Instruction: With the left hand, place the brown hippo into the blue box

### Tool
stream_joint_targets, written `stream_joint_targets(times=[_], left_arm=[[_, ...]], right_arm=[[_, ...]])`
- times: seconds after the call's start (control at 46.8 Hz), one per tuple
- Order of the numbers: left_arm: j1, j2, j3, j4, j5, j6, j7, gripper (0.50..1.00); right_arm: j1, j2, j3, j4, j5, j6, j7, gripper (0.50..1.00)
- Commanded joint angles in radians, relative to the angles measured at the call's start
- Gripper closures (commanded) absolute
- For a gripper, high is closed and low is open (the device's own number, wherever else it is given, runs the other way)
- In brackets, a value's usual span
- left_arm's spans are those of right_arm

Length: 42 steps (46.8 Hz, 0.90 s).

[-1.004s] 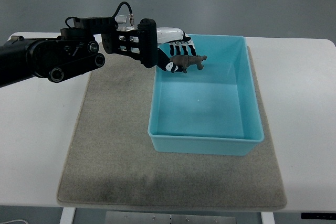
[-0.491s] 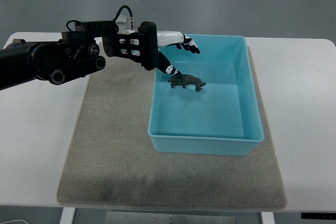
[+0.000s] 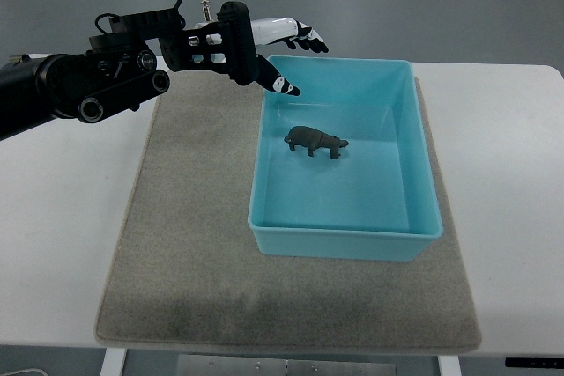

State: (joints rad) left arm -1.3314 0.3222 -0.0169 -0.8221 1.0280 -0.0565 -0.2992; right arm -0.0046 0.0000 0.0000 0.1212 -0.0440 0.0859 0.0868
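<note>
So the hippo (image 3: 315, 141) is sitting inside the box (image 3: 345, 237), on the floor of it, up toward the far-left part. It's upright on its feet, side-on to the camera, head pointing right. It's not touching any of the walls as far as I can see, just standing free with plain blue floor all around it.

The left robot hand (image 3: 284, 52) is up over the far-left corner of the box, above the rim. Fingers (image 3: 310, 39) are spread out and holding nothing, with the thumb poking down and right toward the box interior. There's clear space between the robot hand and the hippo, no contact at all. The arm itself is the big black thing coming in from the left edge, crossing over the worktop (image 3: 53, 217) and the far-left corner of the mat (image 3: 185, 244).

The box sits on that grey-beige mat, over on the mat's right half, long side running away from the camera. The mat lies flat on the white worktop, and there's a darker smudgy patch on it near the front edge.

Only one arm shows up anywhere in the shot.
</note>
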Motion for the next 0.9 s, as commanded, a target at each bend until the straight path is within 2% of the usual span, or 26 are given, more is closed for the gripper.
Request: stream_joint_targets(times=[0.0, 0.064, 0.214, 0.555, 0.705, 0.876], left_arm=[[0.000, 0.000, -0.031, 0.044, -0.008, 0.000, 0.000, 0.649], [0.006, 0.000, -0.049, 0.083, -0.029, 0.000, -0.001, 0.643], [0.023, -0.003, -0.066, 0.158, -0.109, 0.001, -0.004, 0.542], [0.043, -0.014, -0.067, 0.280, -0.387, 0.030, -0.006, 0.521], [0.075, -0.058, -0.069, 0.342, -0.669, 0.119, 0.000, 0.521], [0.086, -0.083, -0.072, 0.365, -0.930, 0.144, 0.005, 0.521]], right_arm=[[0.000, 0.000, 0.000, 0.000, 0.001, 0.000, 0.001, 0.564], [0.000, 0.000, 0.000, 0.000, 0.000, 0.000, 0.001, 0.564], [0.000, 0.000, 0.000, 0.000, 0.000, 0.000, -0.001, 0.564], [0.000, 0.000, 0.000, 0.000, 0.001, 0.000, 0.001, 0.564], [0.000, 0.000, 0.000, 0.000, -0.001, 0.000, -0.001, 0.564], [0.000, 0.000, 0.000, 0.000, 0.001, 0.000, 0.001, 0.564]])
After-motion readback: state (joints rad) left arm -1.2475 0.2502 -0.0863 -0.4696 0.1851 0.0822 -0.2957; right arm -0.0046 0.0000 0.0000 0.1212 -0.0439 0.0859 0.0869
